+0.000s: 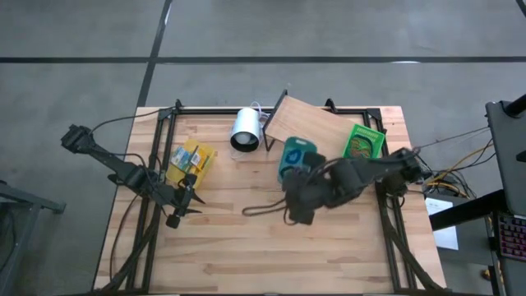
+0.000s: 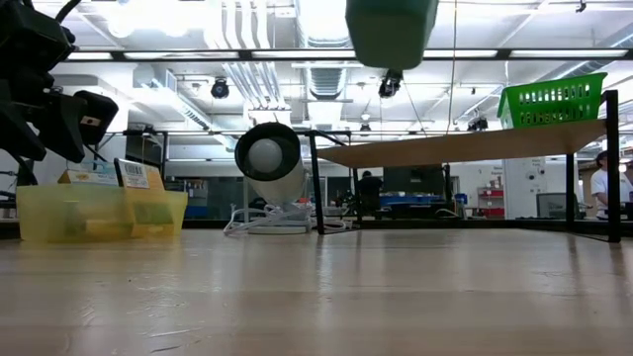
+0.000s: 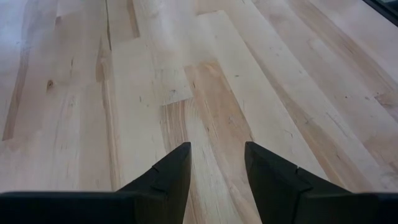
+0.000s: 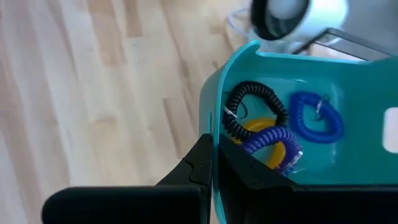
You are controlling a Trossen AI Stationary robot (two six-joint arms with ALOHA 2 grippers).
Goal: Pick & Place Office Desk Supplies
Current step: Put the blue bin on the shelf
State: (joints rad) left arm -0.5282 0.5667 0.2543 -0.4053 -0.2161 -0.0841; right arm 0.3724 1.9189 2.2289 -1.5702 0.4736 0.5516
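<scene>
So up close, the right gripper [image 4: 214, 171] is clamped on the rim of one teal bin [image 4: 298, 118], held up off the counter [image 1: 271, 238] near its middle. Inside I count four coil loops: one black [image 4: 252, 109], one blue [image 4: 317, 118], one purple [image 4: 270, 140], one yellow [image 4: 264, 127]. Off to the side, the left gripper [image 3: 217, 165] hovers over bare wood, fingers apart, empty. Farther back: one yellow box [image 1: 191, 161], one white cylinder [image 1: 245, 130], one green basket [image 1: 363, 141].

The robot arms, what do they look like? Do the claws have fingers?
Both arms are dark, nearly black, built from jointed segments. Each ends in a claw with two flat, pointed black fingers: the left claw and the right claw. Thin dark cables trail from the arms.
</scene>
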